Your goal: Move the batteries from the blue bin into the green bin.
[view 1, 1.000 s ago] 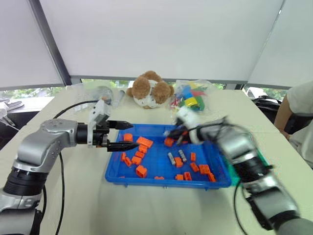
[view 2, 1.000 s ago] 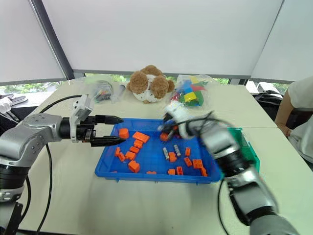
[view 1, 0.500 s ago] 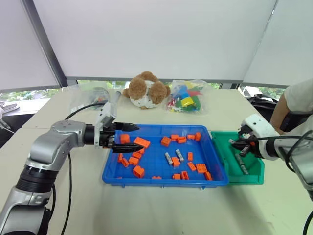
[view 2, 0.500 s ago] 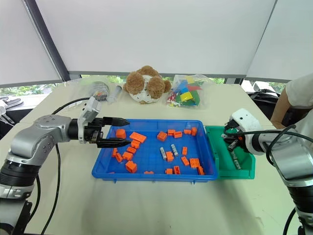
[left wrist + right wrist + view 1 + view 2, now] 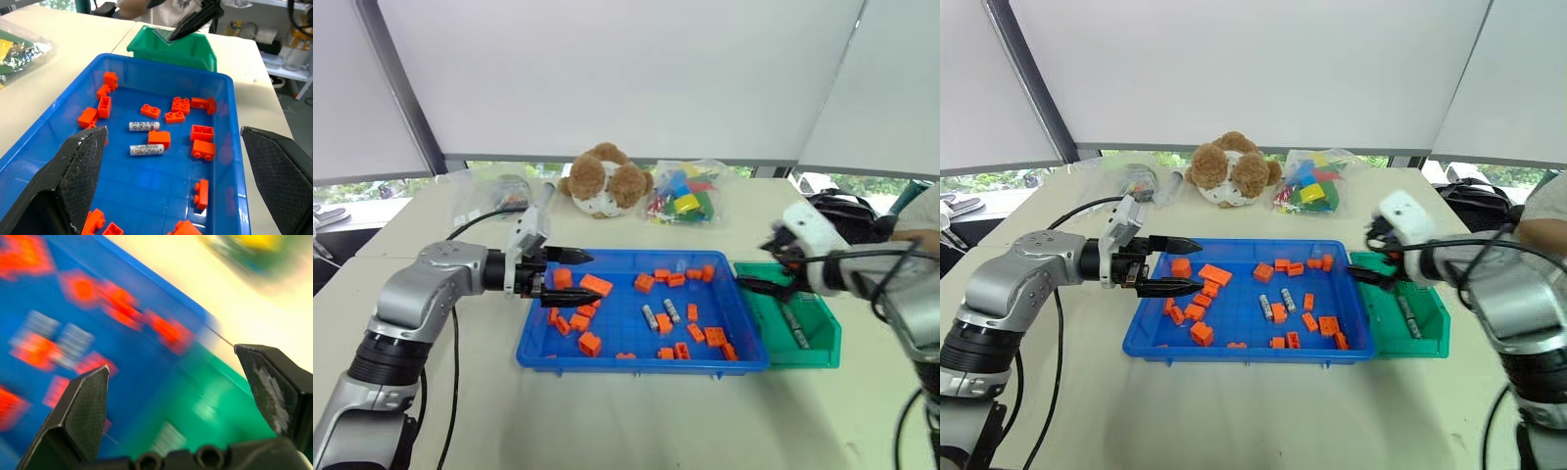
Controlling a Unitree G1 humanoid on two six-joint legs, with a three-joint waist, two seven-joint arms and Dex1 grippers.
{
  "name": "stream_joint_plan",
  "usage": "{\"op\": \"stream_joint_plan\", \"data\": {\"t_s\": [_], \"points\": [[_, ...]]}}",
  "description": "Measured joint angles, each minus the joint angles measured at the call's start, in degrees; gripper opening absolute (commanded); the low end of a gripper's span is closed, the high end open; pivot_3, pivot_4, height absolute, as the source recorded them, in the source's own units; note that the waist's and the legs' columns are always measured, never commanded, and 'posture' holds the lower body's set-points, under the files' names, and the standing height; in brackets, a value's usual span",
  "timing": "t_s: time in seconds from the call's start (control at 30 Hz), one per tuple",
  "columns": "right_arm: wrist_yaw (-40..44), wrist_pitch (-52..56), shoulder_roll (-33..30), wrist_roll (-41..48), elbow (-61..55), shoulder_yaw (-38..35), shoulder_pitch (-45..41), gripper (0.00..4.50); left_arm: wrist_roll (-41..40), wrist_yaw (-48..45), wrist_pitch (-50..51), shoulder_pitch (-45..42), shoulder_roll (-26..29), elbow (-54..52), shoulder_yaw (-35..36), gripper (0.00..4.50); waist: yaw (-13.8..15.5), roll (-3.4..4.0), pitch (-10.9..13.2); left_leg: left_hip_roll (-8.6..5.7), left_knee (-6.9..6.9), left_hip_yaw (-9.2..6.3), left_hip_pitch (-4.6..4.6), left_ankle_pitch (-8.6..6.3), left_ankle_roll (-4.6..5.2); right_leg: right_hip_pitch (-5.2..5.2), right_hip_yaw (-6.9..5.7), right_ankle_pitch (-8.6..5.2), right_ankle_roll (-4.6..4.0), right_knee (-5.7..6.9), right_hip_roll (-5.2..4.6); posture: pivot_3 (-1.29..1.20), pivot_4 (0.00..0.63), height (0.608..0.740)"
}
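On the table, the blue bin holds orange bricks and two batteries lying side by side near its middle, and the smaller green bin sits touching its right end with more batteries inside. The left gripper hovers over the blue bin's left end, fingers spread and empty, the two batteries well off to its right. The right gripper hangs above the green bin's left side, fingers wide apart and grasping nothing, apart from the batteries below.
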Motion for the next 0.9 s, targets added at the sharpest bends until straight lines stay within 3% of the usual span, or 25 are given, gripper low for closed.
{"op": "stream_joint_plan", "data": {"t_s": [0.17, 0.33, 0.77, 0.87, 0.9], "points": [[-4.9, 3.4, 10.2, 0.1, 0.5, 9.9, -0.7, 4.45, 0.0, 0.7, 0.0, 0.2, 0.4, -0.4, 0.2, 4.50, 0.6, 0.00, 0.0, -0.08, 0.04, 0.00, -0.10, 0.01, -0.01, -0.01, 0.00, 0.00, 0.00, -0.02, -0.09, 0.00, 0.150, 0.733], [-9.6, 4.9, 15.7, -1.0, 4.3, 13.0, -1.5, 4.45, -0.1, 1.5, 0.1, 0.7, 0.8, -1.3, 0.7, 4.50, 0.3, -0.01, 0.0, -0.09, 0.04, 0.00, -0.09, 0.01, -0.01, -0.02, 0.00, 0.00, 0.00, -0.01, -0.08, 0.00, 0.150, 0.733], [-14.4, 4.3, 21.3, -4.3, 13.4, 17.7, -3.3, 4.45, -0.2, 3.5, 0.1, 2.2, 0.8, -2.9, 1.2, 4.50, 0.3, -0.01, 0.0, -0.09, 0.03, 0.00, -0.09, 0.01, -0.01, -0.03, -0.01, 0.00, 0.00, 0.00, -0.08, 0.00, 0.150, 0.733], [-14.3, 3.5, 21.9, -4.7, 15.3, 18.1, -3.4, 3.68, -0.3, 3.5, 0.1, 2.2, 0.8, -2.9, 1.2, 4.50, 0.2, -0.01, 0.0, -0.09, 0.03, 0.00, -0.09, 0.01, -0.01, -0.03, -0.01, 0.00, 0.00, 0.00, -0.08, 0.00, 0.150, 0.733], [-14.2, 3.4, 22.1, -4.8, 15.6, 18.2, -3.4, 3.23, -0.3, 3.5, 0.1, 2.2, 0.8, -2.9, 1.2, 4.50, 0.2, -0.01, 0.0, -0.09, 0.03, 0.00, -0.09, 0.01, -0.01, -0.03, -0.01, 0.00, 0.00, 0.00, -0.08, 0.00, 0.150, 0.733]]}}
